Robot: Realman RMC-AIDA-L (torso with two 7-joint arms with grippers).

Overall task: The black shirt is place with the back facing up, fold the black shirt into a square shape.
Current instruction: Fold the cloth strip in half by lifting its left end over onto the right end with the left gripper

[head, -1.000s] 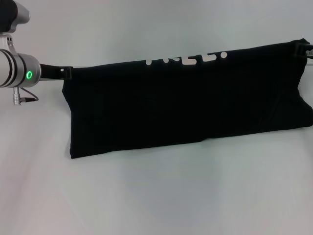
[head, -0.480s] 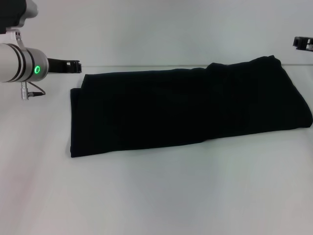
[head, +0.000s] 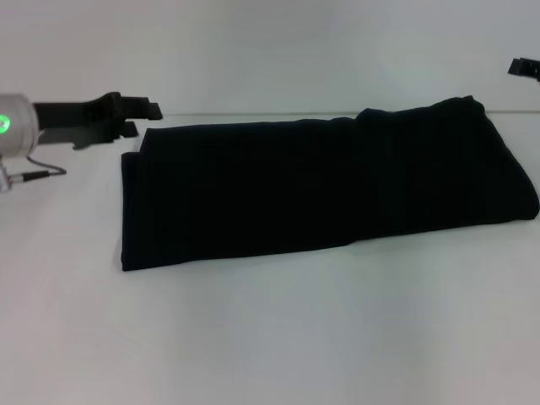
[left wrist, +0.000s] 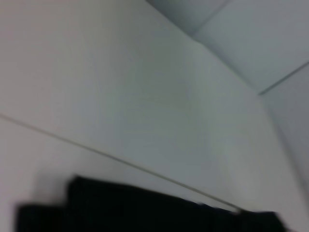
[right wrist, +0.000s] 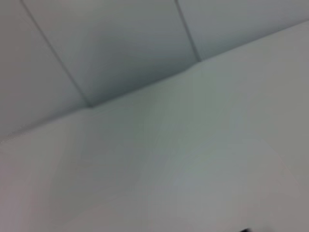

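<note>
Black shirt [head: 321, 190] folded flat on white table [head: 270, 337] (left gripper [head: 139, 118] fingers apart, empty; right unclear).

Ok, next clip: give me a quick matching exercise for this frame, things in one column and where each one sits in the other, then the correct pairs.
Things:
1. black shirt
2. left pincer
3. right pincer
4. table

Places or states:
A. just off the shirt's far left corner, holding nothing
B. white surface bare across the near side
C. lying folded in a long band, no lettering showing
D. barely in view at the far right edge, clear of the shirt

Pairs: 1-C, 2-A, 3-D, 4-B
</note>
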